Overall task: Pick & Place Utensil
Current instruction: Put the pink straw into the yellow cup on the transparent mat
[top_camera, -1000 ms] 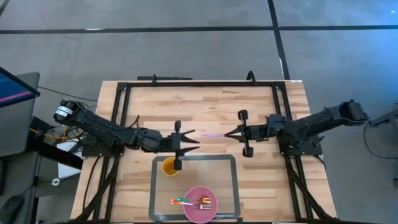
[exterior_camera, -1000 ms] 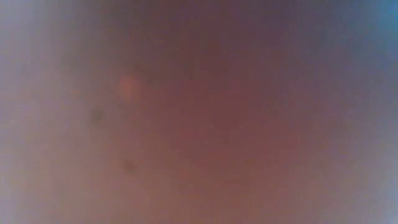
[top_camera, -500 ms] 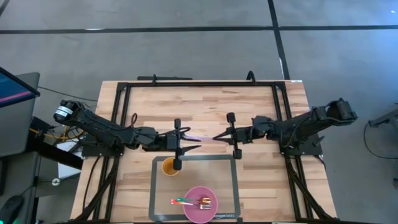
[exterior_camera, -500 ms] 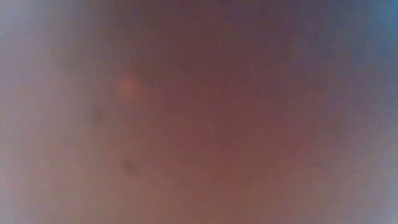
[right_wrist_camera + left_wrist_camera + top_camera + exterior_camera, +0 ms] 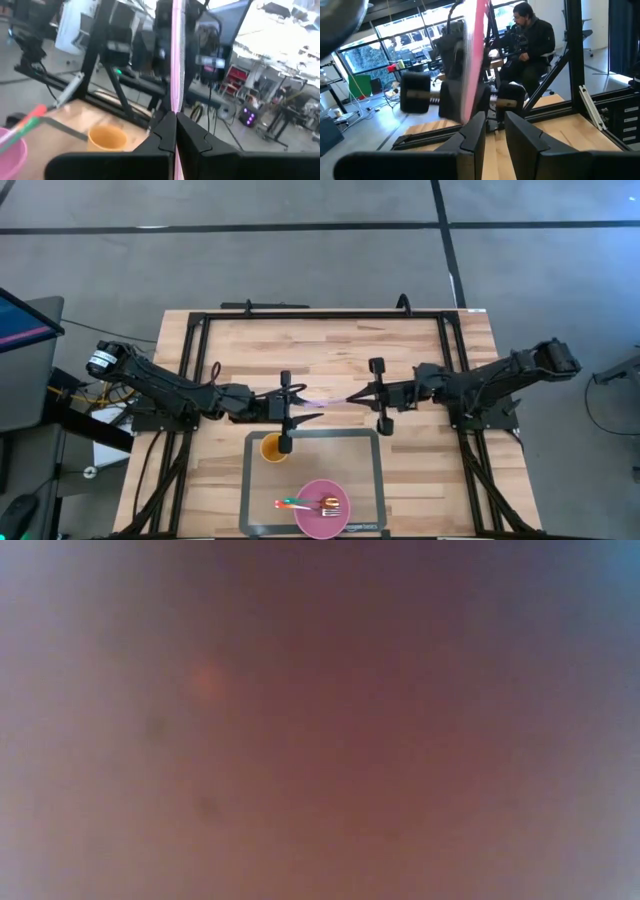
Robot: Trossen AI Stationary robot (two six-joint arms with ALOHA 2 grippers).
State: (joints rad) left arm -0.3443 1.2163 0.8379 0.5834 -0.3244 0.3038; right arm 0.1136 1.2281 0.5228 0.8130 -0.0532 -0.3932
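Observation:
A flat pink thing is held upright, edge-on, above the table's middle, between my two grippers. My right gripper (image 5: 350,398) is shut on it; in its wrist view the thing (image 5: 176,55) runs forward from the fingers (image 5: 165,131). My left gripper (image 5: 318,406) faces it from the table's left and is open, with bare table showing through the gap (image 5: 494,120). The thing's free end (image 5: 472,60) stands blurred over one left finger (image 5: 472,135); I cannot tell whether they touch. The low view is blurred out. My right gripper pinches the pink thing's right end (image 5: 175,107) between its two fingers, its thin edge in line with the gap. The fingers come roughly level from the table's right and lie along the thing. The thing is lifted clear and points toward my left gripper.
A grey mat (image 5: 360,470) lies near the front edge. On it stand a yellow cup (image 5: 272,448) and a pink bowl (image 5: 310,522) holding utensils (image 5: 305,504). A black frame (image 5: 320,314) rims the table. A person (image 5: 530,35) sits beyond the table.
My right gripper has moved toward the table's left, toward my left gripper, carrying the flat pink thing upright and clear of the table. The thing's free end now reaches the left gripper's fingers.

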